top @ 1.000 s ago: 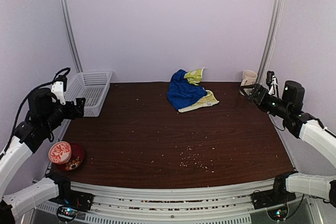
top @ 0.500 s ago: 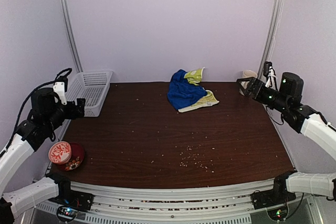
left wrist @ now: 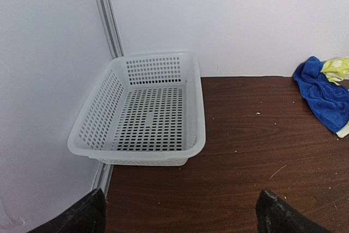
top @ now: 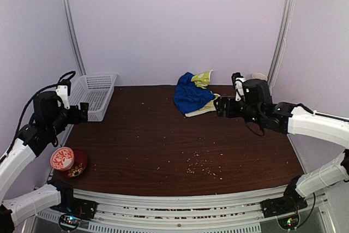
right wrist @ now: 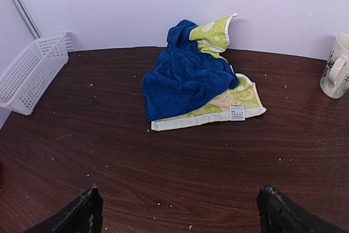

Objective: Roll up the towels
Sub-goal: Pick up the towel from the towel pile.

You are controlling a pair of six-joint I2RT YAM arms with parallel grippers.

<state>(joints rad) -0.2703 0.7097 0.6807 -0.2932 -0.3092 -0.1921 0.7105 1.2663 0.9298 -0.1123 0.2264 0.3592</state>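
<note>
The blue towel lies crumpled on the yellow-green towel, well right of the basket. The left gripper hangs beside the basket, released and empty; the right gripper, likewise released, hovers farther right

Matt, nubby royal-blue terry cloth in the larger towel; thinner, smoother printed cloth in the yellow-green towel. Dark wood-grain tabletop with a faint sheen, gritty with pale crumbs. Smooth white perforated plastic for the basket. Glossy glazed ceramic on the mug.
</note>
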